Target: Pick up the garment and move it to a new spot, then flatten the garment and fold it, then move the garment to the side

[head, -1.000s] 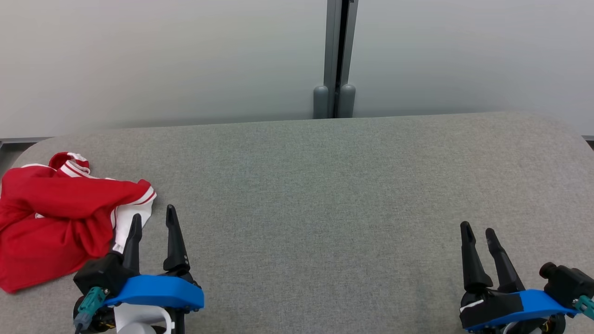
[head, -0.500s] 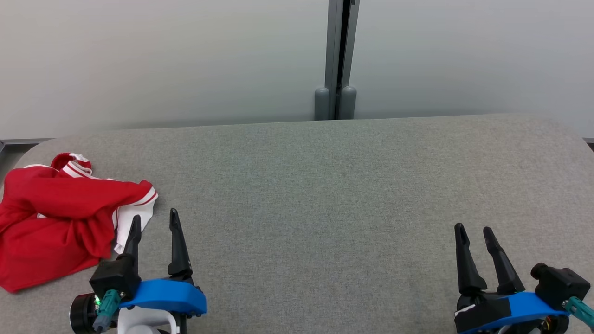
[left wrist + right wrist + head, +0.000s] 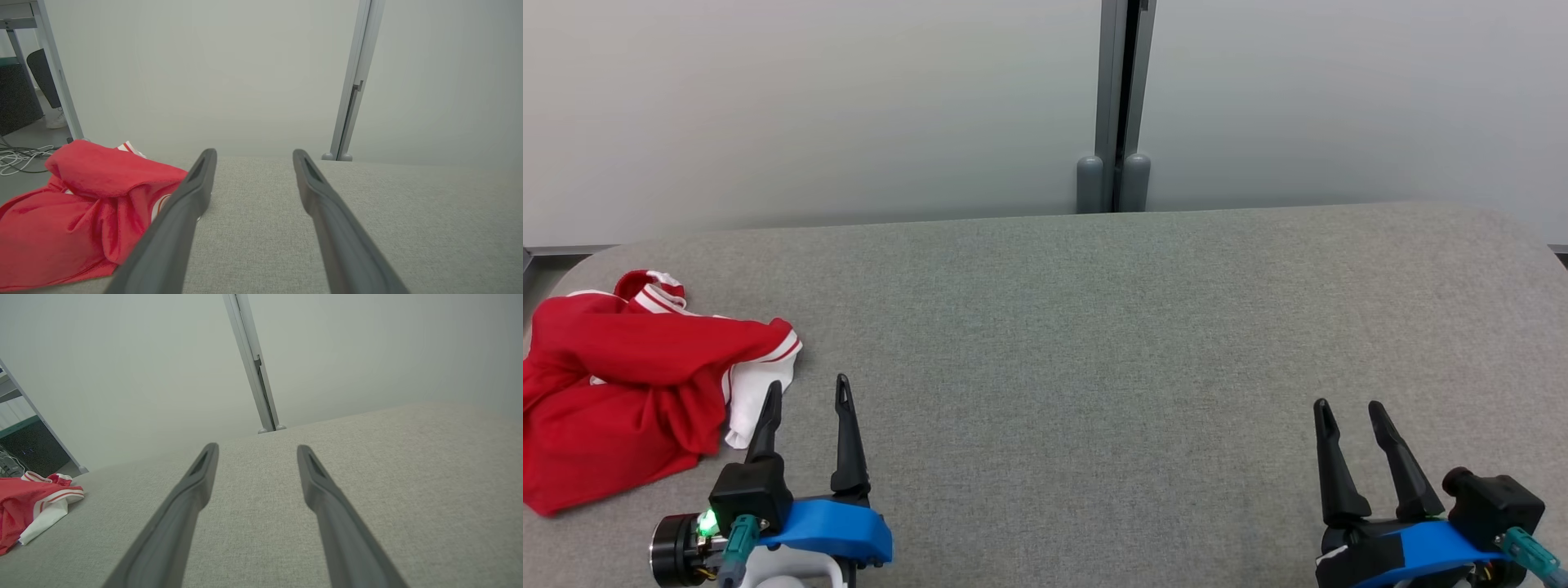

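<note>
Grey bench [image 3: 1094,327], garment [image 3: 613,384] bunched at left edge: open left gripper [image 3: 809,381] should pinch a thick fold; right gripper [image 3: 1347,403] open too.

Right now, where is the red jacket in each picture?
Head view: the red garment lies at the far left of the grey table.
Left wrist view: the garment is lower left, beside the left pincer.
Right wrist view: the garment is at the far left edge.
Shared landmark: the grey post behind the table.
</note>
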